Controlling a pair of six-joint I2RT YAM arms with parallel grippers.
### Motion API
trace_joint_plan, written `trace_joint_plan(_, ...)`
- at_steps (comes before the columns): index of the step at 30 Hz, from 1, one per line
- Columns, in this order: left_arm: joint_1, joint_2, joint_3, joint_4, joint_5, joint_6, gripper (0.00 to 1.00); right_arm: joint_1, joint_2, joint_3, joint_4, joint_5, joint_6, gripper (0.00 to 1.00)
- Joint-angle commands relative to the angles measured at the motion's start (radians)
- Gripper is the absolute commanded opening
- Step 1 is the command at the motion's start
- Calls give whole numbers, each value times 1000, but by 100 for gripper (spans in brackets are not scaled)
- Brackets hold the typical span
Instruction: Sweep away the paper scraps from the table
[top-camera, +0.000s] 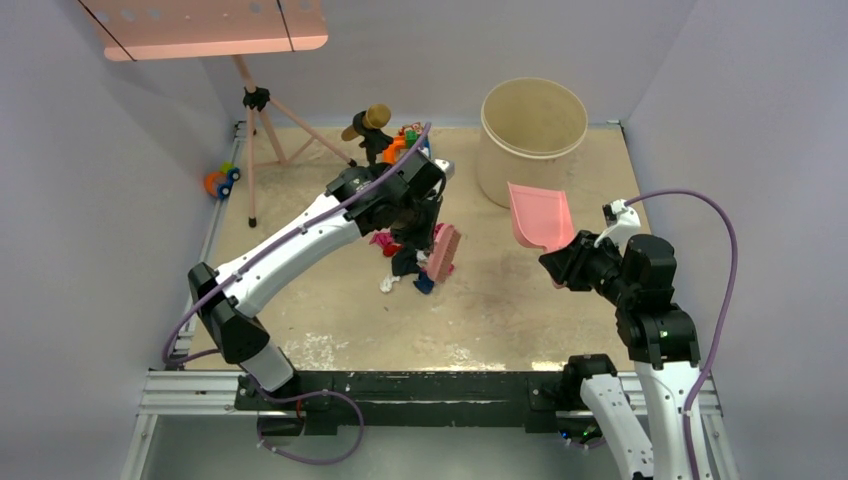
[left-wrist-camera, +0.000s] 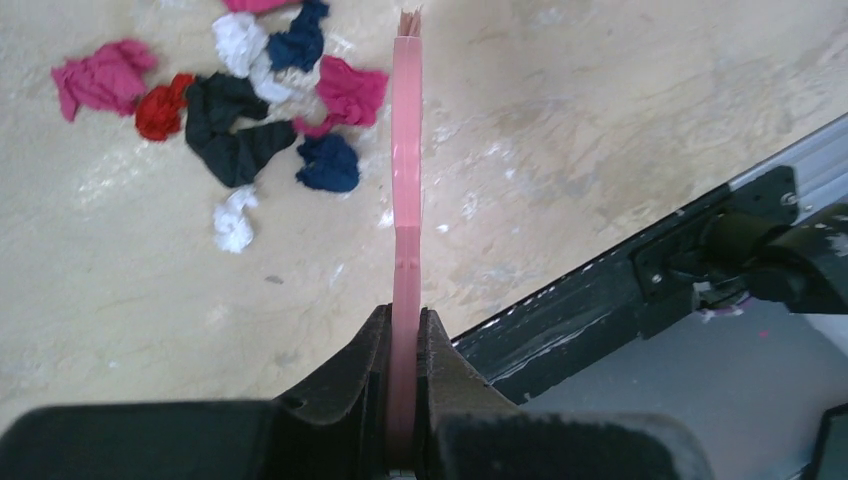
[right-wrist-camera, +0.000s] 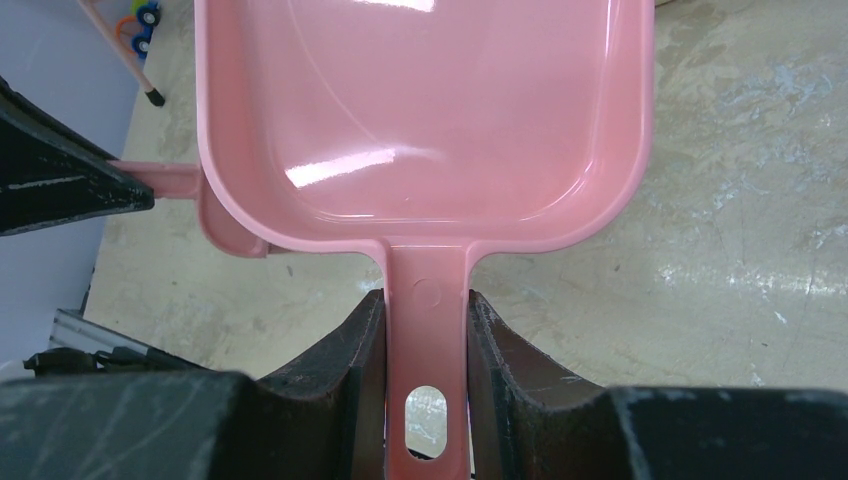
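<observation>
Procedure: w/ left gripper (left-wrist-camera: 402, 325) clamped on brush (left-wrist-camera: 405, 150) and right gripper (right-wrist-camera: 425, 325) clamped on dustpan (right-wrist-camera: 420, 110), set its lip flat on table (top-camera: 520, 300) nr paper scraps (left-wrist-camera: 240, 140) bunched mid-table beside brush. Sweep in short strokes toward dustpan.

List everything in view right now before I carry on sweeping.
paper scraps: about nine, pink, red, navy, black, white; mid-table, left of the brush.
brush: one, pink; in the left claw, beside the scraps.
dustpan: one, pink; right of centre, in the right claw.
bucket: one, beige; far right.
toy blocks: few, mixed bright colours; far centre.
wheeled toy: one, orange and blue; far left edge.
tripod stand: one, pink; far left.
table: one, beige; beneath the scraps.
left claw: one, black; shut on the brush.
right claw: one, black; shut on the dustpan.
</observation>
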Motion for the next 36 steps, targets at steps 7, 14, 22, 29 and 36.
trace_joint_plan(7,135,142,16,288,165,-191,0,2,-4,-3,31,4,-12,0)
trace_joint_plan(14,188,214,-24,432,262,-349,0,2,-1,-7,34,1,-10,0)
trace_joint_plan(22,199,218,-76,332,166,-390,0,2,29,-46,51,-35,-7,0)
trace_joint_plan(29,202,152,-134,223,-8,-393,0,2,41,-68,65,-46,-3,0)
trace_joint_plan(36,202,33,-156,167,1,-333,0,1,53,-124,100,-87,12,0)
